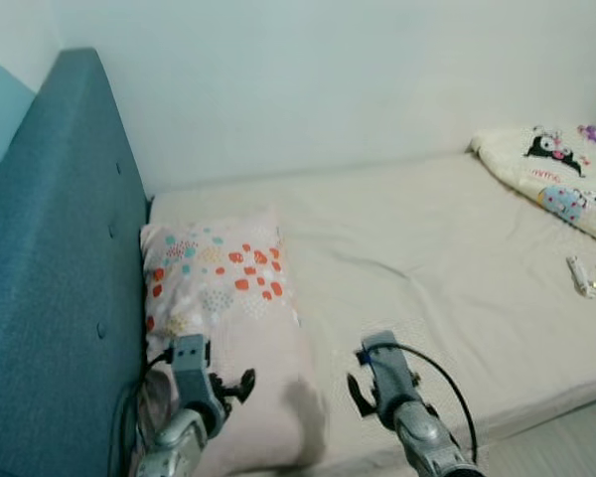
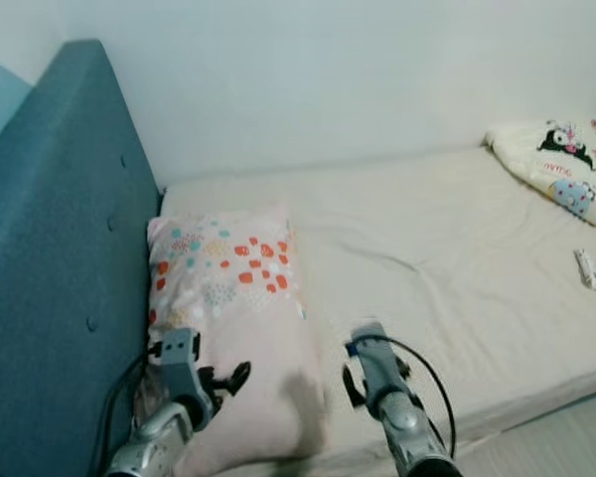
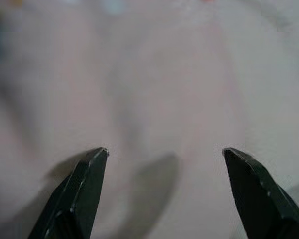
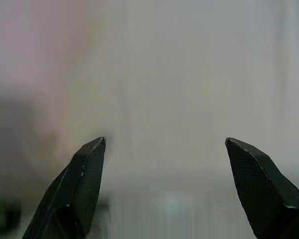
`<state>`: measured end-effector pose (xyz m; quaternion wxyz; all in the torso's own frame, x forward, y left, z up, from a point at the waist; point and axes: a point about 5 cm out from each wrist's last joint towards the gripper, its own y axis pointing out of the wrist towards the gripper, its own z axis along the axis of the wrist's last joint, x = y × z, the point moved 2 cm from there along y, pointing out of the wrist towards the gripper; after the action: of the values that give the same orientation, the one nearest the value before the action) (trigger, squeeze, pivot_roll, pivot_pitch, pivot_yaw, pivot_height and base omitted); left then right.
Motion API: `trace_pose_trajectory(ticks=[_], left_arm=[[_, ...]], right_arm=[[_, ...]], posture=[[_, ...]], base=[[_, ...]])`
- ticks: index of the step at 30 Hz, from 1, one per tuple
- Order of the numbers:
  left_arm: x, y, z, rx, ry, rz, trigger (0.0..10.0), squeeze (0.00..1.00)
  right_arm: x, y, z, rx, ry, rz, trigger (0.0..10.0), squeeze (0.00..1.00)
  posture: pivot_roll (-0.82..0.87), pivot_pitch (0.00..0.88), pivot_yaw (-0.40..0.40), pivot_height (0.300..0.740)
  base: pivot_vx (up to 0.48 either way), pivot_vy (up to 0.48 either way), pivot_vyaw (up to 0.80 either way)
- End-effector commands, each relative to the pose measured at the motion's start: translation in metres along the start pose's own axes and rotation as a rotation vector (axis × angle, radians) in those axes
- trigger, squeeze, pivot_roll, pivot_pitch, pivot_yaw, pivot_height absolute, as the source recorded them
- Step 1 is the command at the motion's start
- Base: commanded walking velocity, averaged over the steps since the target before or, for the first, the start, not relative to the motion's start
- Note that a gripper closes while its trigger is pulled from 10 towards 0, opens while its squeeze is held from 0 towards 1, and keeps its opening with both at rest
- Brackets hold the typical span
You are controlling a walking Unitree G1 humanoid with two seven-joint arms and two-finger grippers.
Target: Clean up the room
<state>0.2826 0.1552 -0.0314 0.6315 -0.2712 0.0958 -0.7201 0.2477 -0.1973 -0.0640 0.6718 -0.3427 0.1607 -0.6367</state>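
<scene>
Beige mattress (image 1: 417,268) edge (near grippers)

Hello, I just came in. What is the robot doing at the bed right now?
The robot stands at the bed beside the blue headboard, with both arms held out over it. Its left gripper hangs open above the near end of the patterned pillow, and its right gripper is open over the bare sheet next to the pillow. Neither holds anything. A folded cartoon-print blanket lies at the far end, and a small white object lies on the sheet near it.
</scene>
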Motion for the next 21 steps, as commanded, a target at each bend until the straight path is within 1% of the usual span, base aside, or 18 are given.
trace_pose_trajectory(ticks=[1, 4, 6, 8, 10, 12, 14, 19, 21], left_arm=[[-0.008, -0.006, -0.020, -0.079, 0.013, 0.029, 10.0, 0.00], [-0.011, -0.008, -0.024, -0.096, 0.019, 0.039, 10.0, 0.00], [-0.021, -0.016, -0.042, -0.170, 0.034, 0.082, 10.0, 0.00], [-0.029, -0.024, -0.056, -0.231, 0.033, 0.115, 10.0, 0.00], [-0.030, -0.026, -0.060, -0.246, 0.027, 0.124, 10.0, 0.00], [-0.038, -0.037, -0.076, -0.306, 0.015, 0.163, 10.0, 0.00], [-0.042, -0.045, -0.089, -0.354, 0.015, 0.187, 10.0, 0.00], [-0.045, -0.051, -0.097, -0.387, 0.021, 0.203, 10.0, 0.00], [-0.047, -0.054, -0.101, -0.404, 0.021, 0.212, 10.0, 0.00]], right_arm=[[0.007, -0.005, -0.022, -0.085, 0.057, -0.033, 10.0, 0.00], [0.007, -0.006, -0.027, -0.102, 0.076, -0.038, 10.0, 0.00], [0.007, -0.010, -0.040, -0.146, 0.115, -0.046, 10.0, 0.00], [0.005, -0.012, -0.047, -0.166, 0.119, -0.043, 10.0, 0.00], [0.003, -0.013, -0.048, -0.167, 0.116, -0.039, 10.0, 0.00], [0.000, -0.013, -0.048, -0.172, 0.116, -0.030, 10.0, 0.00], [-0.001, -0.013, -0.050, -0.180, 0.118, -0.028, 10.0, 0.00], [-0.001, -0.013, -0.052, -0.195, 0.127, -0.029, 10.0, 0.00], [0.001, -0.015, -0.056, -0.214, 0.136, -0.034, 10.0, 0.00]], posture=[[-0.05, 0.044, -0.005, 0.740], [-0.05, 0.042, -0.004, 0.740], [-0.05, 0.036, -0.002, 0.740], [-0.05, 0.033, -0.001, 0.740], [-0.05, 0.032, 0.000, 0.740], [-0.05, 0.029, 0.006, 0.740], [-0.05, 0.024, 0.004, 0.740], [-0.05, 0.022, 0.005, 0.740], [-0.05, 0.020, 0.006, 0.740]], base=[[0.000, -0.352, 0.00], [0.000, -0.352, 0.00], [0.000, -0.416, 0.00], [0.000, -0.420, 0.00], [0.000, -0.424, 0.00], [0.000, -0.420, 0.00], [0.000, -0.422, 0.00], [0.000, -0.420, 0.00], [0.000, -0.420, 0.00]])
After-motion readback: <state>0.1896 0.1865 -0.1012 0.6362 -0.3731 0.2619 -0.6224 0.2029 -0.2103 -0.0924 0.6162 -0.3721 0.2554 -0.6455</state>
